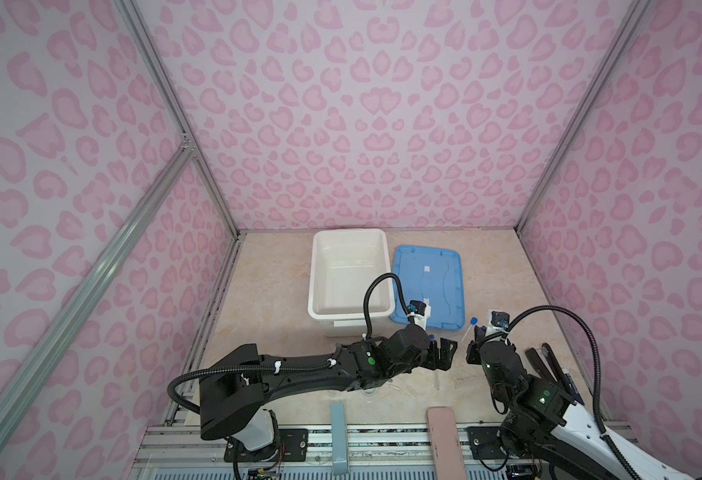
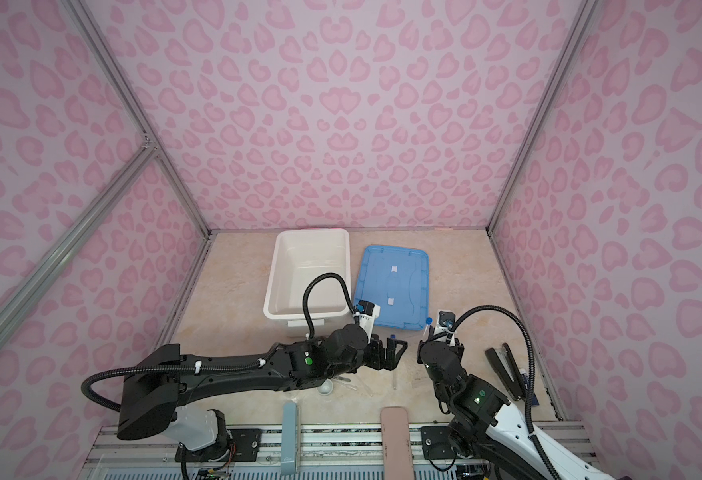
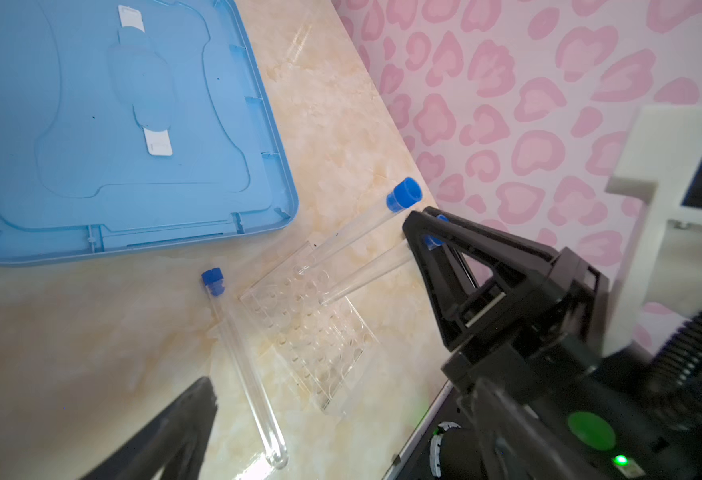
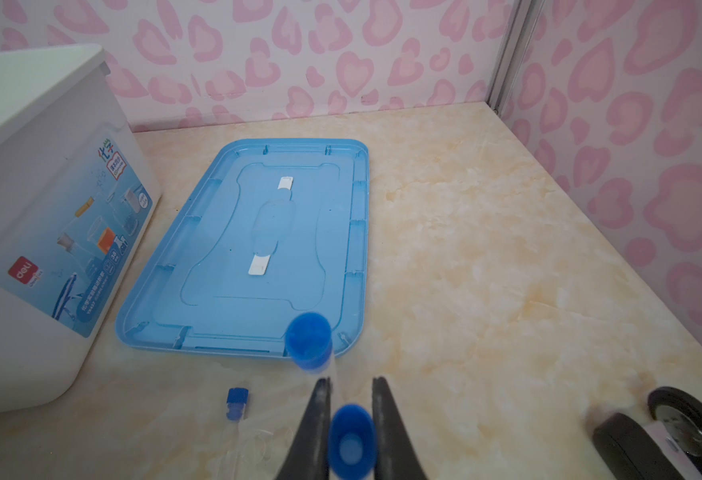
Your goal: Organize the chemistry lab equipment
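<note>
Where the marbled beige table (image 1: pixel 266 332) ends nearest us, a blue-grey bar (image 1: pixel 338 436) and a pink bar (image 1: pixel 445 440), both flat with rounded ends, lie across the metal rail. Just beyond them, half under our left arm, a small round white dish (image 2: pixel 325 388) sits among thin clear pieces too faint to name. Our left gripper (image 1: pixel 445 353) hangs over the middle of the table with its black jaws spread wide and nothing between them. Facing it, our right gripper (image 4: pixel 351 380) is clamped on a long clear tube (image 3: pixel 366 272) just under its blue cap. This tube leans, and its rounded bottom reaches a clear plastic rack (image 3: pixel 308 332) pierced with rows of round holes; we cannot tell whether it sits in a hole. A second tube (image 3: pixel 353 237) of the same kind stands slanted in the rack just beside the one we hold. A third tube (image 3: pixel 241 357) lies flat on the table next to the rack, on the side toward the left gripper. Off to our right, a glossy black stapler (image 1: pixel 544 365) rests near the side wall. Farther back stands a deep white plastic tub (image 1: pixel 312 282) with rounded corners and a printed label. Beside it, the smooth blue lid (image 1: pixel 428 286) lies flat with its ribbed inner face up. Behind both rise matte walls (image 1: pixel 341 124) printed with pink blotches.
</note>
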Available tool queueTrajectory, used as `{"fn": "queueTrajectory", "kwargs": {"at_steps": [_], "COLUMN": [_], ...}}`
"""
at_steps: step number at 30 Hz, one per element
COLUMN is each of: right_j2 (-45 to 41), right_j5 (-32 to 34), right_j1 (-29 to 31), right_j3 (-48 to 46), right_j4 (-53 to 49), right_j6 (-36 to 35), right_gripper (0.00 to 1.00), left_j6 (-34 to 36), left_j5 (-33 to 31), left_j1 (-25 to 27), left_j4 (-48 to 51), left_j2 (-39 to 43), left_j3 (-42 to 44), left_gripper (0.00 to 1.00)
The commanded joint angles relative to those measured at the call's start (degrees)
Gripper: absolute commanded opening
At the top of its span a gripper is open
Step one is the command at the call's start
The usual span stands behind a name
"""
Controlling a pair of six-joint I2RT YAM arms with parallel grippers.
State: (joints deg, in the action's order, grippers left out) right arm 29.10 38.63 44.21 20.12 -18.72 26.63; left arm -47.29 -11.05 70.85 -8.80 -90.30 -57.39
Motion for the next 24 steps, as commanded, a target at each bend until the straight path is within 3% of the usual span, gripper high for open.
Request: {"fn": "queueTrajectory", "kwargs": {"at_steps": [1,21,24], "right_j2": [0.2,-0.1,-1.4], "right_j5": [4.2,3.5,3.7], "right_j1": [0.5,1.5,1.5], "right_j3": [-0.3,-1.5,-1.0], "right_j4": [1.1,1.3,0.1], "right_j6": [1.1,1.2,1.4], "right_gripper": [0.14,0.28,0.38], "left_j6": [-0.4,-1.0,-1.2], "left_j5": [-1.4,-2.5,-2.6], "left_j1": [0.0,-0.1,-0.1], "left_j4": [-1.7,-1.1,-0.5], "left_j2": [1.3,1.1,1.1], "left_j3": [0.6,0.7,0.5], "left_gripper": [0.98,0.98,0.98]}}
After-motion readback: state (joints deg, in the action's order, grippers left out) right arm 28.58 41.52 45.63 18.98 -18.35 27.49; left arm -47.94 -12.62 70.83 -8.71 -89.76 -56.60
